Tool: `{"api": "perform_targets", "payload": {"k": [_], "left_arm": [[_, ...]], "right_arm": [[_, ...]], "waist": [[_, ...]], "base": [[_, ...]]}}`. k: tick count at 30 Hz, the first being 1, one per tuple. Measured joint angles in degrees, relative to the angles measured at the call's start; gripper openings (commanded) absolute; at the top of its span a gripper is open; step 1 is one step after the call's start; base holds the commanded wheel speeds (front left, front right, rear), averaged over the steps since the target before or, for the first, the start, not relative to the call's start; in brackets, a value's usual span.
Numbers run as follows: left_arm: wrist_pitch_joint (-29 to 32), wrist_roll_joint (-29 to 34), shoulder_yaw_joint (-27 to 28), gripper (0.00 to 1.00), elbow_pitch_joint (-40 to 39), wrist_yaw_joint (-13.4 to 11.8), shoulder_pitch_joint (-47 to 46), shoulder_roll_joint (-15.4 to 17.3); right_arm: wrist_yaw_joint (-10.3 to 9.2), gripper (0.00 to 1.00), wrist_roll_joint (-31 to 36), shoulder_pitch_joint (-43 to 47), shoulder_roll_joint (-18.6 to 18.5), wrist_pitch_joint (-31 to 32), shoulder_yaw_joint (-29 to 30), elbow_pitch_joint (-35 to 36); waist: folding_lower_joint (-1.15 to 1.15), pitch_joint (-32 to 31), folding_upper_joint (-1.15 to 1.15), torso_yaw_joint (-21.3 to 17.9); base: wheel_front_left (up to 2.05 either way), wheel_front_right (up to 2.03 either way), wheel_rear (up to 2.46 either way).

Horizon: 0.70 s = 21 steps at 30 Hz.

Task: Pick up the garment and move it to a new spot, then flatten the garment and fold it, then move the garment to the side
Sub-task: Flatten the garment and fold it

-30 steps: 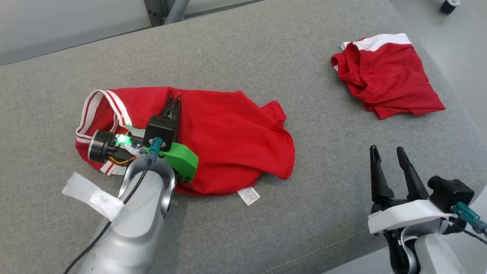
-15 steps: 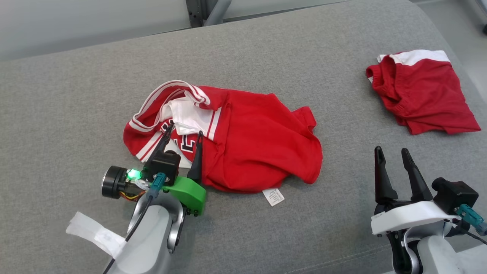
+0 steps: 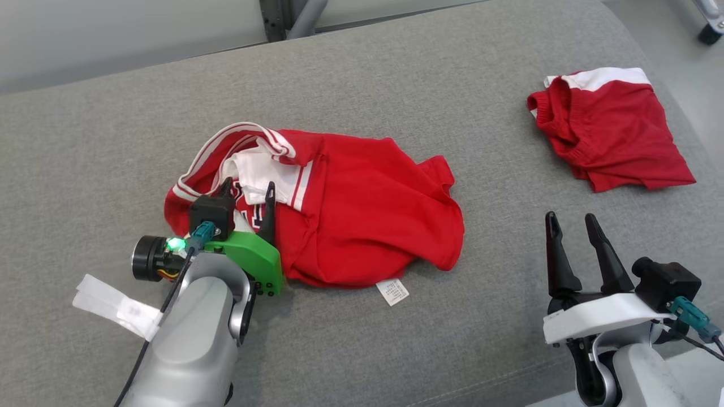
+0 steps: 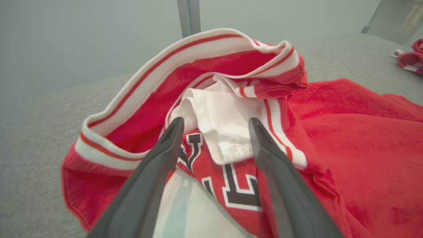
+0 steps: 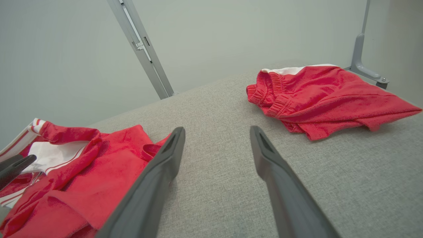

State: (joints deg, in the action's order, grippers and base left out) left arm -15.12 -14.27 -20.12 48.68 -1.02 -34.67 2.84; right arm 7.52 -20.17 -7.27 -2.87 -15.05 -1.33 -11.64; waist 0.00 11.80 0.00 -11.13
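Head view: left gripper gapes wide over the garment (right gripper wide too).

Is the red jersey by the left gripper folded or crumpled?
Crumpled: the jersey lies bunched, its striped collar standing up, white inner fabric and lettering showing.

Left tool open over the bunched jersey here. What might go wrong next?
1. The left tool straddles a loose white flap on the crumpled jersey; closing here may catch only that layer, or several, leaving it bunched rather than flat.
2. The red shorts lie at the right of the cushion; moving the jersey that way could land on them.
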Motion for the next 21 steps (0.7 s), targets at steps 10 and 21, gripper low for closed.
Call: {"api": "perform_targets", "payload": {"k": [10,21], "left_arm": [[0.00,-3.46,-0.40,0.00,3.38,-1.78,-1.49,-0.10],[0.00,-1.21,3.23,0.00,-16.16,-3.90,8.41,-0.11]], "right_arm": [[0.00,1.00,-0.25,0.25,-0.03,0.00,0.64,-0.05],[0.00,1.00,0.45,2.56,0.02,0.00,1.51,-0.36]], "waist": [[0.00,0.97,0.00,-3.31],[0.00,-2.03,0.00,1.23]], "base": [[0.00,0.00,0.00],[0.00,0.00,0.00]]}}
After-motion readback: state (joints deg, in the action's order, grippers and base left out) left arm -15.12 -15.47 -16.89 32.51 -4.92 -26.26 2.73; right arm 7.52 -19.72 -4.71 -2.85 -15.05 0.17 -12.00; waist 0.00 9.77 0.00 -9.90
